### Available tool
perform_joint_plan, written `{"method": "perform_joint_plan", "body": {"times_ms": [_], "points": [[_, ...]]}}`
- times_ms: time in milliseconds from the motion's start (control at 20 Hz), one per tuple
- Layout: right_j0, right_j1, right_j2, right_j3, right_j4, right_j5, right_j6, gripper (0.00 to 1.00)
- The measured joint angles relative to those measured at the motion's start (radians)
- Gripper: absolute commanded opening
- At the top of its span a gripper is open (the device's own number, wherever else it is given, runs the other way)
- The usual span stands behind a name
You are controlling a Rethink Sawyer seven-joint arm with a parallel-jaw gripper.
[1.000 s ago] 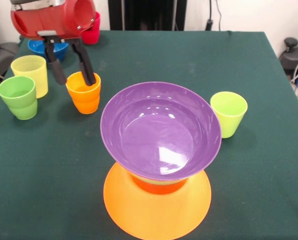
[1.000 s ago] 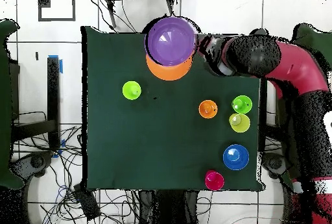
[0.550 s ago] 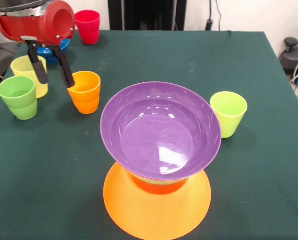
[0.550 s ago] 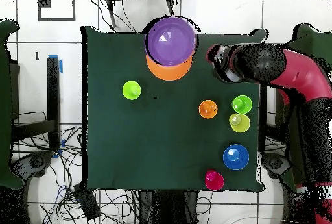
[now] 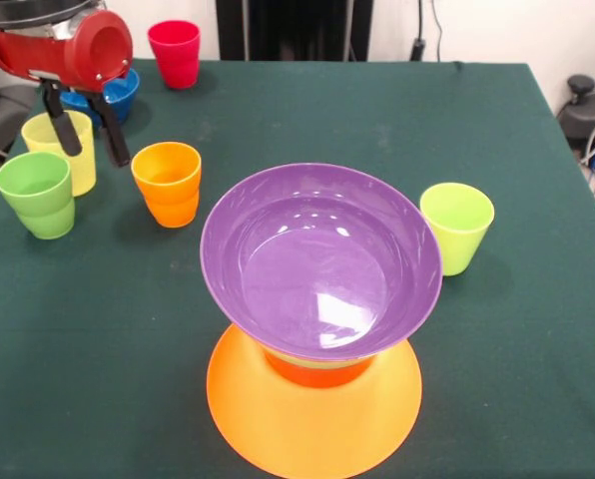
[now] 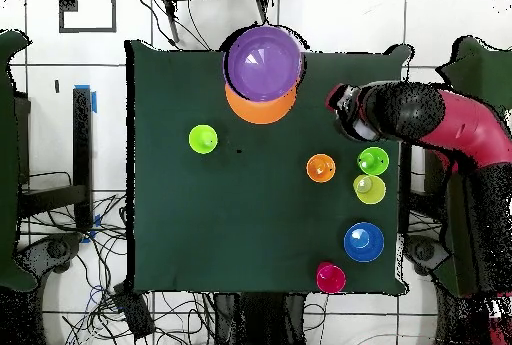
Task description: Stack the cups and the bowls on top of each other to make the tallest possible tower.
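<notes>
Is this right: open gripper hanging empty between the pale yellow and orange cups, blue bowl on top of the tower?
Not quite. In the front view the bowl on top of the tower is the purple bowl; the blue bowl sits on the table. The rest holds: the gripper hangs open and empty between the pale yellow cup and orange cup.

A dark green cloth covers the counter, which stands on a floor of pale tiles with dark joints. Beyond the counter's far edge in the front view rises a white wall, with a black upright frame before it. Tangled cables lie on the floor beside the counter in the overhead view, and a strip of blue tape is stuck to a tile nearby.
</notes>
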Motion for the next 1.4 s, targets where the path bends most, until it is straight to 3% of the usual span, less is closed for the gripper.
{"method": "perform_joint_plan", "body": {"times_ms": [750,1400], "points": [[-0.008,-0.001,-0.065,0.111,-0.006,-0.007,0.000,1.00],[-0.032,0.004,-0.132,0.176,-0.041,-0.149,0.000,1.00]]}}
